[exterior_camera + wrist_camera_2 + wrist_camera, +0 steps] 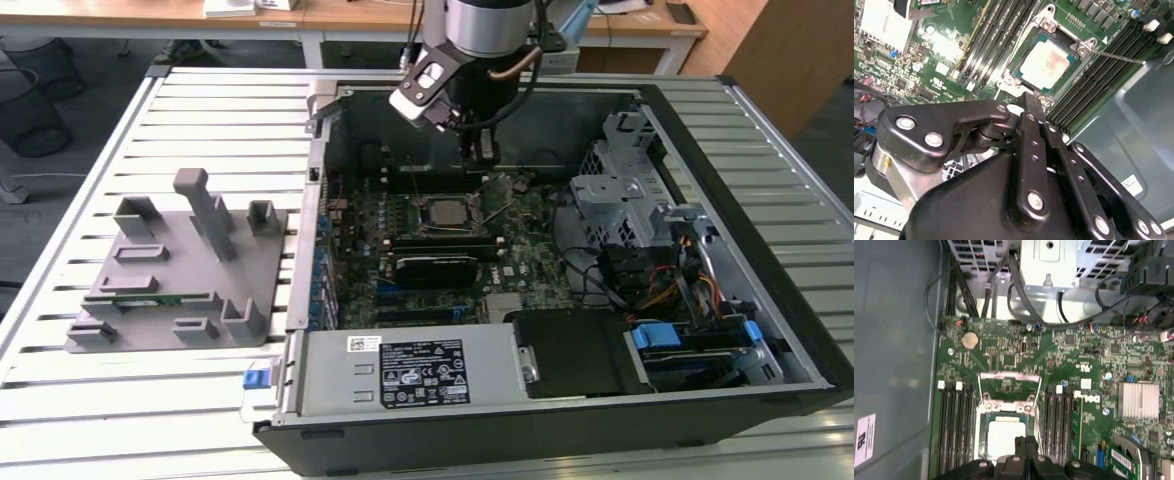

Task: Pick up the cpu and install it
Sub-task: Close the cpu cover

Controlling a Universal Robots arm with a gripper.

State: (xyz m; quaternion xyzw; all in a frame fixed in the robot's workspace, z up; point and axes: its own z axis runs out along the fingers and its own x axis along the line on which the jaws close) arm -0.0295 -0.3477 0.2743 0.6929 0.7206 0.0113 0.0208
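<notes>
From where I stand, the black two-fingered gripper [478, 162] hangs low inside the open machine with its jaws drawn together to a narrow close; in both wrist views the fingertips [1030, 102] meet, and I can see nothing between them. Directly under and a little ahead of those tips lies the small flat square cpu [1004, 437], its shiny silver-grey metal top with a pale rim facing up. It sits flat in the metal socket frame [982, 426] rather than in the gripper, and I judge the tips to be apart from it, poised over the socket's near edge. Being square, the chip has no long axis; its sides run parallel to the frame. Just beyond the chip, the thin metal load plate [1009, 377] stands hinged open, and the slim wire lever [1119, 56] sticks out past the socket's far side. Rows of long black memory slots [954, 425] flank the socket on either side of the fingers. All this rests on the green motherboard [527, 228] within the black computer case [561, 445]. Well away from the gripper, a grey plastic fixture [187, 270] sits on the slatted metal table [200, 130].
</notes>
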